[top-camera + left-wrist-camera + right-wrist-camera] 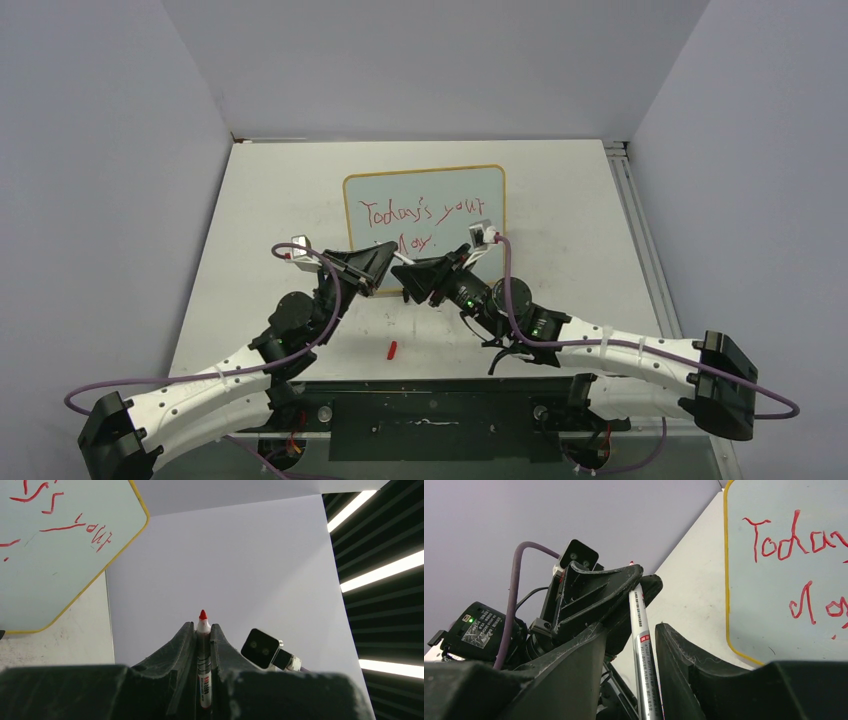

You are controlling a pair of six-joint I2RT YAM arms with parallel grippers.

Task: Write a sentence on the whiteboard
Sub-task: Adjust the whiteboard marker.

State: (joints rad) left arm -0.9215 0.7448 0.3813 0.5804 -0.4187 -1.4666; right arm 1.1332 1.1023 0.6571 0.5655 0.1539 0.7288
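The whiteboard [450,185] stands up at the table's middle, yellow-framed, with the red sentence [420,215] in two lines. My left gripper [385,262] hovers at the board's near edge, shut on a red-tipped marker [204,670] whose tip pokes out past the fingertips. My right gripper [412,278] faces it tip to tip. In the right wrist view the right gripper [630,626] stands open around the marker's silver barrel [644,655], which lies against the right finger with a gap to the left one. The whiteboard [774,605] shows to the right.
A small red cap [393,349] lies on the table [280,200] in front of the arms. Grey walls close in the back and both sides. A metal rail [640,230] runs along the table's right edge.
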